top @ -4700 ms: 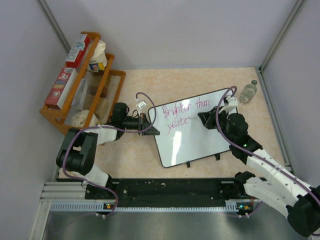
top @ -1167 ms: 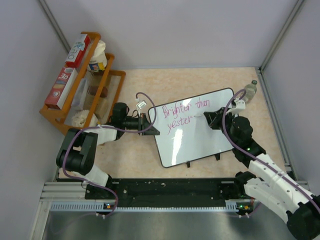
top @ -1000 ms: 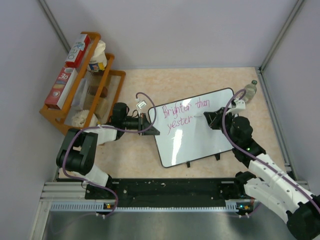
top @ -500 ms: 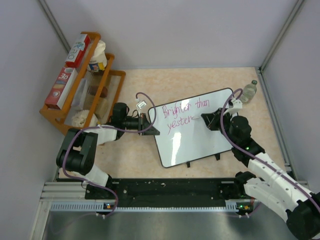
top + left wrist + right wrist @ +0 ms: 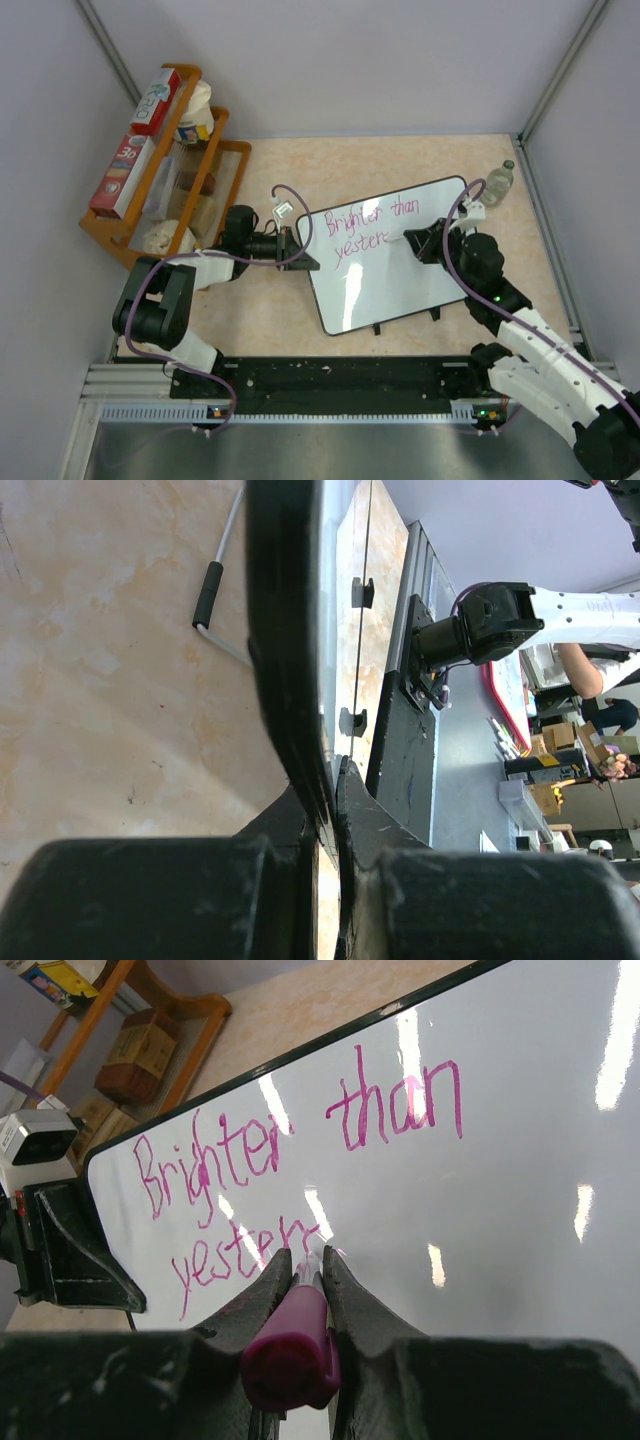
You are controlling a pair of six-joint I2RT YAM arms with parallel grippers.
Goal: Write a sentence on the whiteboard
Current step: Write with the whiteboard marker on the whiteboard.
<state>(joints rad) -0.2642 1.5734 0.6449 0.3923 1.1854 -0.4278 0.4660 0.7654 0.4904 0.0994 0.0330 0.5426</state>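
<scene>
We see the whiteboard [image 5: 390, 280] mid-table [image 5: 300, 160], its pink sentence [image 5: 395, 1100] reading "Brighter than yester", our right gripper [image 5: 303, 1260] clamped on a magenta marker [image 5: 292, 1345] at the second line, and our left gripper [image 5: 296, 245] pinching the board's left edge.

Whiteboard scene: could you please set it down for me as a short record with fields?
whiteboard: stands propped up, skewed, on the table
sentence: pink, two lines, "Brighter than" above "yester", unfinished
marker: magenta, tip at the end of the second line
right gripper: shut on the marker
left gripper: shut on the whiteboard's left edge
bottle: clear, upright beyond the board's far right corner
wooden rack: far left, holding boxes
</scene>
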